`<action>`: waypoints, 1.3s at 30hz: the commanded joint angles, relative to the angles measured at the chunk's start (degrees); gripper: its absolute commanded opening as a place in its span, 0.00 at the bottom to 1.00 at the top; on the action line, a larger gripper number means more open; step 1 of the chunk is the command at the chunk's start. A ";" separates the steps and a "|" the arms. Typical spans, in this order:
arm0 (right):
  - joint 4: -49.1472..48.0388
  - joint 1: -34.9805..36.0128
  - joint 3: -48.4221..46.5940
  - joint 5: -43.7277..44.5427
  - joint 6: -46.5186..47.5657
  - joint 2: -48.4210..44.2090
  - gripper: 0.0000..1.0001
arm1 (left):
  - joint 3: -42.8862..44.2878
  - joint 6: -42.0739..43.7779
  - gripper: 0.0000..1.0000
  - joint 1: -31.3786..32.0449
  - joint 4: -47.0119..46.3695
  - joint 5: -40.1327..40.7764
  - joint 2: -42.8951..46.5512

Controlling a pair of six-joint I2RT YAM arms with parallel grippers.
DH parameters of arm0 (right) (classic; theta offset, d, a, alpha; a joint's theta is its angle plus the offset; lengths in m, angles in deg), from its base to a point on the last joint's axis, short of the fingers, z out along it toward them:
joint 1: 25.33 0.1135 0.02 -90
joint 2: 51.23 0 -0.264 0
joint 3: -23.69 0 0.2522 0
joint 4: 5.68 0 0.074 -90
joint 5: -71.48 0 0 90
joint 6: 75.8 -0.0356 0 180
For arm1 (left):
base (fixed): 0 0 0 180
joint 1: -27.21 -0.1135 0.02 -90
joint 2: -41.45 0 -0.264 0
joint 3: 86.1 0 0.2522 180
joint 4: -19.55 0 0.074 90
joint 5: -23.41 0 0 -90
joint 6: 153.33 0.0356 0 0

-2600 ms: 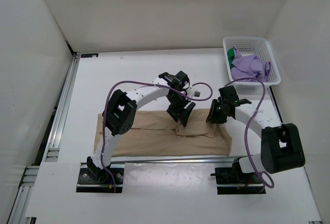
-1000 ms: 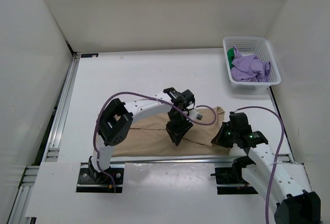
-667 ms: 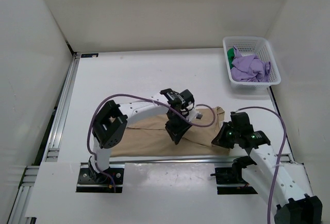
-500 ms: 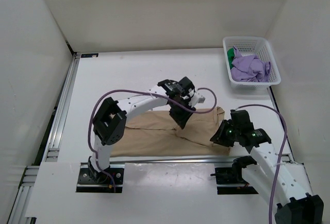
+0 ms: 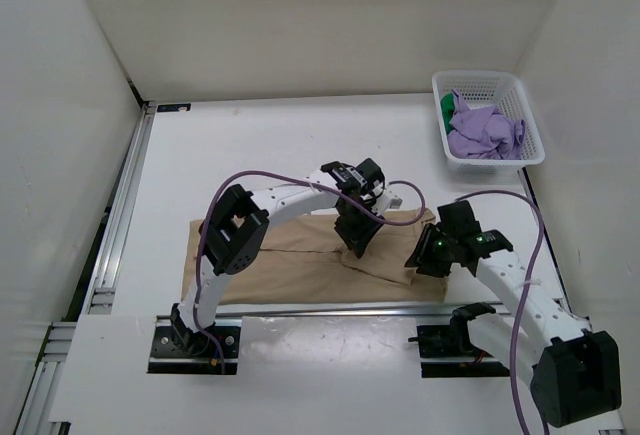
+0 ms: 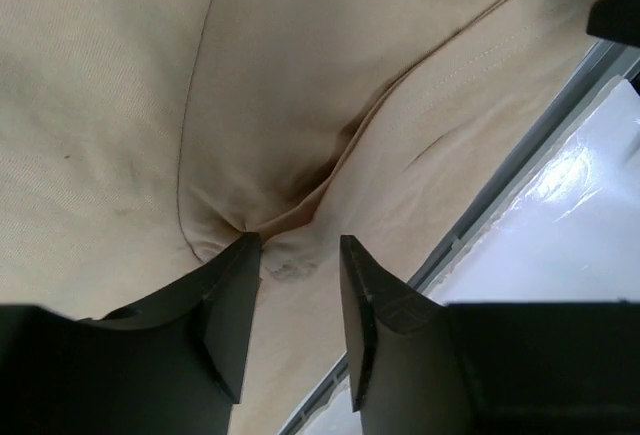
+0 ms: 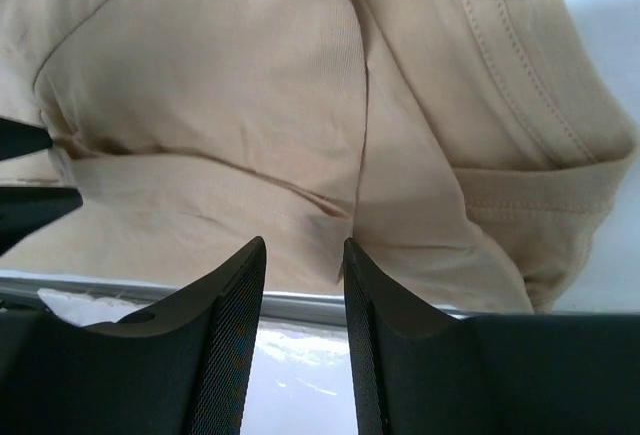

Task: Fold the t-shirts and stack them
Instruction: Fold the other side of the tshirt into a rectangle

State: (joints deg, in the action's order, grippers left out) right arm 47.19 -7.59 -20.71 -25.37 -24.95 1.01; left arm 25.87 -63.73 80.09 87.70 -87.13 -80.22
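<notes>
Left end effector [image 6: 297, 255] is closing on tan t-shirt [image 6: 300, 85] fold.

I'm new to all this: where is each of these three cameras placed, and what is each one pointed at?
Top external: fixed above and behind, looking down on the table, both arms, the tan t-shirt and the basket.
Left wrist: on the left arm, looking down past its left claw, which is closing on a fold of shirt.
Right wrist: on the right arm, looking past its right claw at the shirt's collar end.
All three views share the tan t-shirt.
</notes>
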 commanded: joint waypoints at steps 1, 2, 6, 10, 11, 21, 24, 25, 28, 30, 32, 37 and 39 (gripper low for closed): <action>-2.72 0.19 0.39 1.23 1.18 1.27 0.42 | -0.56 0.40 0.47 0.20 -0.25 -2.84 0.99; -3.25 0.19 0.40 1.23 1.19 1.28 0.42 | -0.57 0.40 0.44 0.20 -0.25 -3.45 0.99; -4.66 0.19 1.80 1.75 1.19 3.30 0.42 | -1.79 0.40 0.33 0.20 -0.25 -4.07 1.51; -5.28 0.19 2.33 1.75 1.19 4.09 0.42 | -1.80 0.40 0.20 0.20 1.06 -5.39 1.52; -5.97 0.19 2.94 1.75 1.19 4.09 0.42 | -1.80 0.40 0.18 0.20 1.07 -5.92 1.52; -8.53 0.19 4.62 -2.38 0.13 1.38 0.00 | -4.26 0.40 0.11 0.20 2.12 -7.06 3.97; -5.99 0.19 5.23 -2.90 0.13 -3.01 0.00 | -5.75 0.40 0.11 0.20 2.12 -7.67 5.29; -5.28 0.19 5.23 -2.90 0.13 -4.16 0.00 | -6.28 0.40 0.11 0.20 2.12 -7.68 5.91; -3.52 0.19 7.42 -5.09 -0.39 -8.56 0.00 | -7.59 0.40 0.11 0.20 2.74 -8.21 7.31; -3.52 0.71 10.22 -6.33 -0.92 -11.10 0.00 | -9.00 0.40 0.11 0.91 2.74 -7.51 7.93; -3.52 0.72 11.99 -6.86 -1.45 -12.34 0.00 | -9.53 0.40 0.11 2.13 3.26 -6.89 7.94; -2.12 0.72 13.67 -7.39 -0.93 -14.10 0.00 | -10.15 0.40 0.15 2.66 4.50 -5.76 8.64; -1.32 0.72 13.67 -7.39 -0.39 -14.63 0.00 | -9.63 0.40 0.24 2.66 3.10 -3.73 9.78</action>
State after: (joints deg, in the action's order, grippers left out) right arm 44.37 -7.20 -6.98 -31.16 -25.92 -12.36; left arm 15.93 -63.60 82.52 91.83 -92.42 -76.43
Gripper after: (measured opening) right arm 0.003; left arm 0.209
